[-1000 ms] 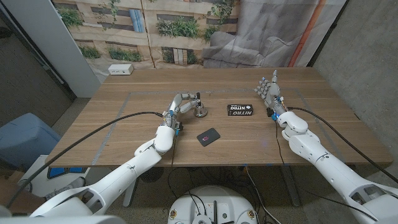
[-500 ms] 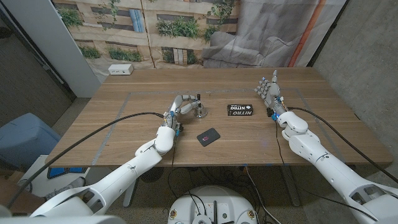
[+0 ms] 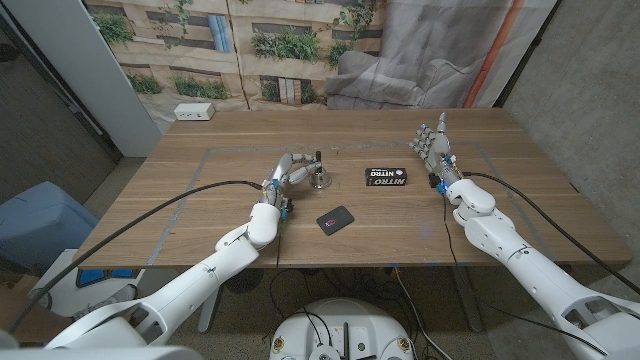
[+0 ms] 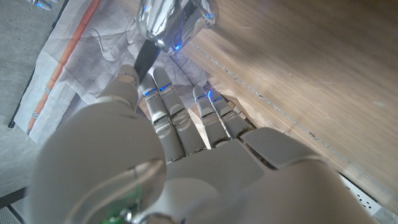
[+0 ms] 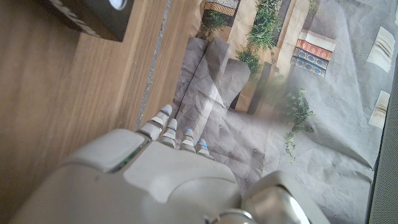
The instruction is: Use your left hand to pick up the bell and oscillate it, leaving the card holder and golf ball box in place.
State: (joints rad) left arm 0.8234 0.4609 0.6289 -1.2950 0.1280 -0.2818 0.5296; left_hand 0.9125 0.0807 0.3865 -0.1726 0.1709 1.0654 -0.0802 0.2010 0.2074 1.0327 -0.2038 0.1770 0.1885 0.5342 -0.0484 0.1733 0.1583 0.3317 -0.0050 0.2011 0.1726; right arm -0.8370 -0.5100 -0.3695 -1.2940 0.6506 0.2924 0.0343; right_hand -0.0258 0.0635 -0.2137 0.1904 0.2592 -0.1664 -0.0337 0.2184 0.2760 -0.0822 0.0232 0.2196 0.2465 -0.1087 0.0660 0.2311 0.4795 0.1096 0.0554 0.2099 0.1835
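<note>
The small silver bell (image 3: 321, 179) with its black handle (image 3: 316, 158) stands on the wooden table (image 3: 200, 200) near the middle. My left hand (image 3: 291, 168) reaches it from the left, and its fingers are around the handle. In the left wrist view the handle (image 4: 146, 55) runs between my thumb and fingers (image 4: 165, 93), below the shiny bell body (image 4: 169, 20). The black golf ball box (image 3: 387, 177) lies just right of the bell. The dark card holder (image 3: 335, 218) lies nearer to me. My right hand (image 3: 432, 146) stands upright at the right, fingers apart and holding nothing.
A white power strip (image 3: 194, 112) sits at the table's far left corner. Cables trail from both arms over the near table edge. A corner of the golf ball box (image 5: 93, 15) shows in the right wrist view. Draped backdrop cloth hangs behind the table.
My left hand's fingers have opened slightly around the bell handle, and the bell has edged a little to the left. The right hand has not moved.
</note>
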